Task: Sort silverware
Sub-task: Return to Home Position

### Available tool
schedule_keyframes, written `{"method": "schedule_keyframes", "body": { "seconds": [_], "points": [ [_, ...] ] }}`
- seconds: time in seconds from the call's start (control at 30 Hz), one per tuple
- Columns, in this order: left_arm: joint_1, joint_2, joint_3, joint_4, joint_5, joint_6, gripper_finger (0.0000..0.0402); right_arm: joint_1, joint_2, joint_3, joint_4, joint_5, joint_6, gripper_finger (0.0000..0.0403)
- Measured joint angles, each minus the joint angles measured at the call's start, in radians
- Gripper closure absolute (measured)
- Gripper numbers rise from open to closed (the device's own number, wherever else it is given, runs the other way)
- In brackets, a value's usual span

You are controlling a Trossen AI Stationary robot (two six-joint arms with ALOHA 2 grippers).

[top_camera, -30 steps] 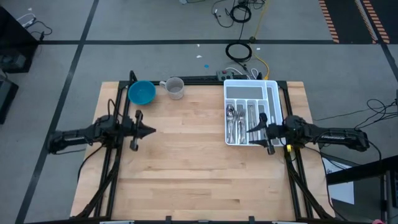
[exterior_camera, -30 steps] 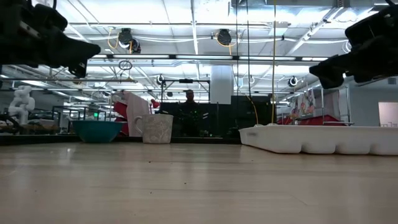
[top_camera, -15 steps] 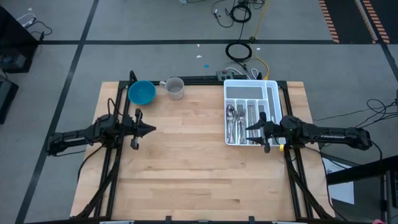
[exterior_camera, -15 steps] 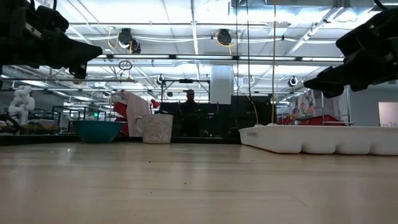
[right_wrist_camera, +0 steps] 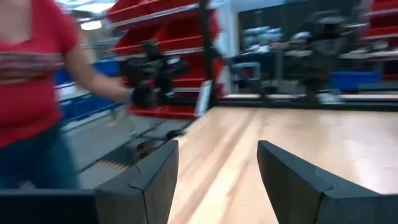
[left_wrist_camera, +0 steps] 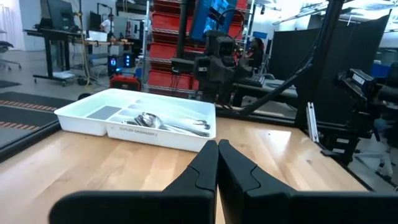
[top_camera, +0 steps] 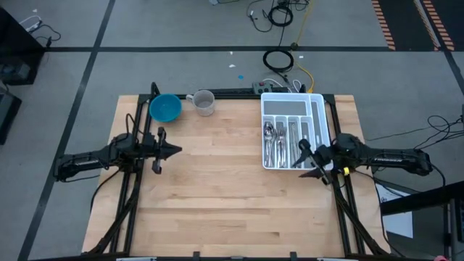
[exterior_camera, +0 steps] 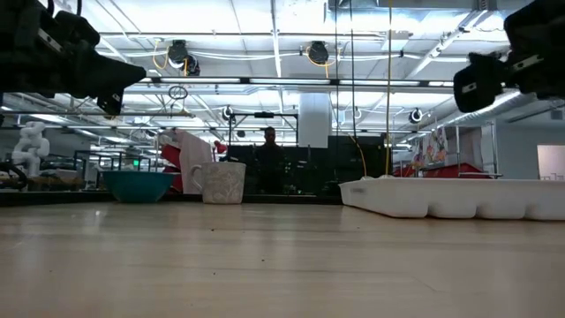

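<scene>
The silverware (top_camera: 278,142) lies flat in the long compartments of the white tray (top_camera: 315,109) at the table's far right; the left wrist view shows the silverware (left_wrist_camera: 171,124) in the tray (left_wrist_camera: 124,129) too. My right gripper (top_camera: 308,157) hovers open above the tray's near right corner, high over the table in the low view (exterior_camera: 481,82), touching nothing. In its own view the right gripper (right_wrist_camera: 217,165) shows its fingers spread wide. My left gripper (top_camera: 175,151) waits shut above the table's left side, and its own view (left_wrist_camera: 217,152) shows the fingers together.
A blue bowl (top_camera: 165,108) and a pale mug (top_camera: 204,102) stand at the table's far left. Bare wood (top_camera: 217,188) spreads between the arms and toward the near edge. A person in a red shirt (right_wrist_camera: 31,74) stands off the table's near side.
My right gripper has rolled about its wrist and swung a little toward the table's near edge, staying by the tray's near right corner. In the low view it dipped, then rose again. The silverware and the tray have not moved.
</scene>
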Motion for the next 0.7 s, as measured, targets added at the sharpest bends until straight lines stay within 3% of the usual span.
{"method": "schedule_keyframes", "body": {
  "seconds": [0.13, 0.23, 0.43, 0.7],
  "points": [
    [0.0, 0.0, 0.0, -0.004, -0.033, 0.017, 0.0395, 0.0, 0.002, 0.0, -0.045, 0.254, -0.184, 0.0193],
    [0.0, 0.0, 0.0, -0.011, -0.072, 0.027, 0.0395, -0.001, 0.004, 0.0, -0.055, 0.399, -0.198, 0.0193],
    [0.0, 0.0, 0.0, -0.012, -0.078, -0.022, 0.0395, 0.0, 0.004, 0.0, -0.107, 0.397, -0.092, 0.0193],
    [0.0, 0.0, 0.0, -0.012, -0.078, -0.024, 0.0395, 0.0, 0.005, 0.0, -0.11, 0.397, -0.099, 0.0193]
  ]
}}
